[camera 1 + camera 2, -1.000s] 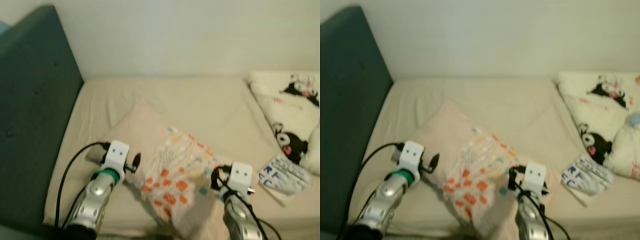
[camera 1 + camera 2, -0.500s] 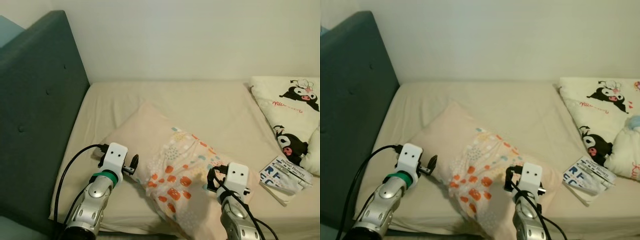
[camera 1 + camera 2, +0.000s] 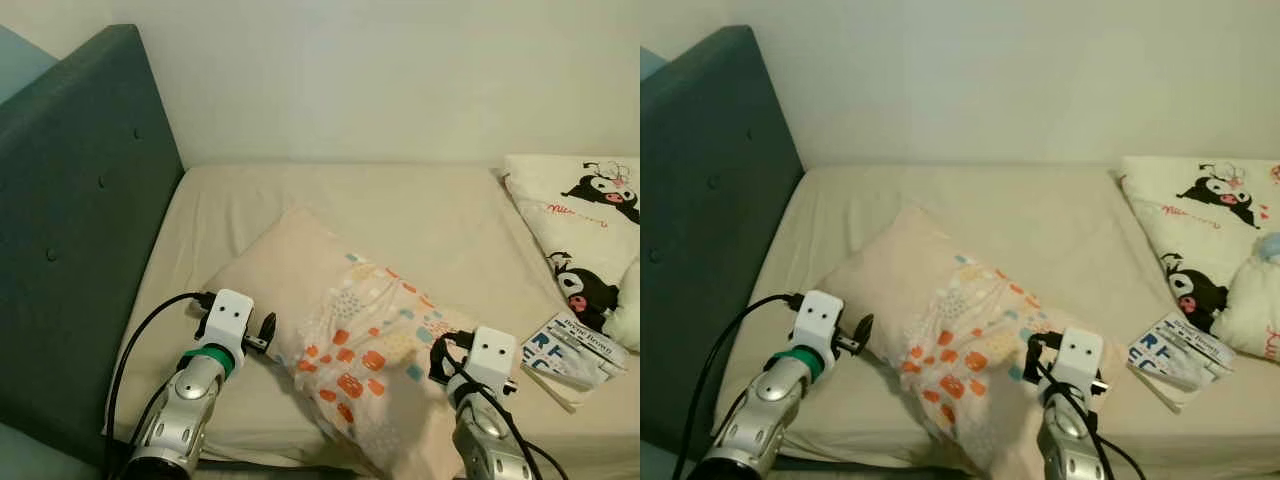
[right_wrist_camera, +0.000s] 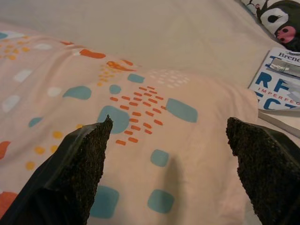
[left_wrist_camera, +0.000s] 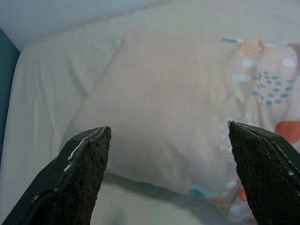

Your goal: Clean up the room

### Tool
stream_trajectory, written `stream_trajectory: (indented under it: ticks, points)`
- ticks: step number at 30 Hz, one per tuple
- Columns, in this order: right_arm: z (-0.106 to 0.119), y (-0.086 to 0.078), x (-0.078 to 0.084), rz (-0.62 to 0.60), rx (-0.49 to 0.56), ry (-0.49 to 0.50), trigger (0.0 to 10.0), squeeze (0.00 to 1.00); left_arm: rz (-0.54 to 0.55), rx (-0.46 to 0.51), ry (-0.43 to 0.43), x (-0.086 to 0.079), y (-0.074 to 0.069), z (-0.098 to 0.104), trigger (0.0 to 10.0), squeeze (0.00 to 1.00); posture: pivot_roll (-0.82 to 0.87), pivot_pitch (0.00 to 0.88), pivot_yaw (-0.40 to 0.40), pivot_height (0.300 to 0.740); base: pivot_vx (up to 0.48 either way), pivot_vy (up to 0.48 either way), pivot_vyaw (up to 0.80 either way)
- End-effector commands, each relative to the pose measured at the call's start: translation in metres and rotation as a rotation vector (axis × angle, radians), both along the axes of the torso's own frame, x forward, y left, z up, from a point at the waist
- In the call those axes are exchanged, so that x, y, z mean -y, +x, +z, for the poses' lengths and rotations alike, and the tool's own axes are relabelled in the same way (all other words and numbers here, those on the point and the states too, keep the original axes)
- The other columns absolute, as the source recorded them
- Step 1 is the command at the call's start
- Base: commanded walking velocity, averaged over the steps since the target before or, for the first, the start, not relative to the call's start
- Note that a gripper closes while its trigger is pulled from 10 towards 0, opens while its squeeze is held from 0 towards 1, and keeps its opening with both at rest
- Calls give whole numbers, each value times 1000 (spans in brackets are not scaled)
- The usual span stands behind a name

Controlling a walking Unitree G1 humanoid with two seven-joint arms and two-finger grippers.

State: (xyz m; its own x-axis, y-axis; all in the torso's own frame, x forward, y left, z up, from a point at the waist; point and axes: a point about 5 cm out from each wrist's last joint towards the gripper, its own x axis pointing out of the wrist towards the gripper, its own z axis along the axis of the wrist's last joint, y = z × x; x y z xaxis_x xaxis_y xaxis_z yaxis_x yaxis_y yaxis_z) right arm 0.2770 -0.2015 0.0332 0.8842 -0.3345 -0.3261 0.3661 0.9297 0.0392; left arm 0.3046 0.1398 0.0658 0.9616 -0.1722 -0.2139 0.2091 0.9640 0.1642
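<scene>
A peach pillow (image 3: 330, 300) with orange and teal marks lies slantwise on the beige bed (image 3: 400, 205). My left gripper (image 5: 168, 133) is open, its fingers (image 5: 84, 159) spread before the pillow's plain near-left end, just short of it. In the left eye view that arm's white wrist block (image 3: 228, 317) sits beside that corner. My right gripper (image 4: 168, 126) is open too, its fingers (image 4: 255, 145) spread over the patterned right end of the pillow (image 4: 140, 108). Nothing is held between either pair.
A teal padded headboard (image 3: 70, 220) rises along the left side. A cream blanket with black cartoon figures (image 3: 585, 215) is bunched at the right. A book with blue letters (image 3: 572, 347) lies near the bed's front right, close to my right arm. A pale wall backs the bed.
The camera has lifted and steadied, so the blurred picture is now sharp. My right arm has shifted slightly right along the pillow's end. The left arm keeps its place by the pillow.
</scene>
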Motion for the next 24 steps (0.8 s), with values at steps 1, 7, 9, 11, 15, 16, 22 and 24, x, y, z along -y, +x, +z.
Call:
stream_trajectory:
  ticks: [1,7,9,11,15,16,22,24]
  points:
    - [-4,0,2,-1,-14,7,10000,0,12,-44,0,-3,-6,-10,10000,0,118,0,73,701,0,0,0]
    - [-4,0,4,-1,-18,6,10000,0,19,-54,4,-6,-10,-13,10000,0,121,0,65,676,0,0,0]
    - [-4,-1,4,2,-23,-13,10000,0,25,-57,3,-7,-11,-14,10000,0,122,0,57,666,0,0,0]
    - [-4,-1,5,3,-24,-16,10000,0,29,-58,2,-8,-11,-14,10000,0,121,0,54,661,0,0,0]
    - [-4,-1,4,9,-19,-15,10000,0,40,-63,-1,-9,-13,-16,10000,0,121,0,54,651,0,0,0]
    - [-3,1,5,12,-15,-11,10000,0,40,-68,0,-9,-15,-17,10000,0,119,0,57,647,0,0,0]
    - [2,8,12,2,-5,-11,10000,0,63,-67,-12,-8,-14,-17,10000,0,118,0,47,627,0,0,0]
    - [6,11,15,-7,13,-11,10000,0,56,-64,-8,-7,-12,-16,10000,0,116,0,36,622,0,0,0]
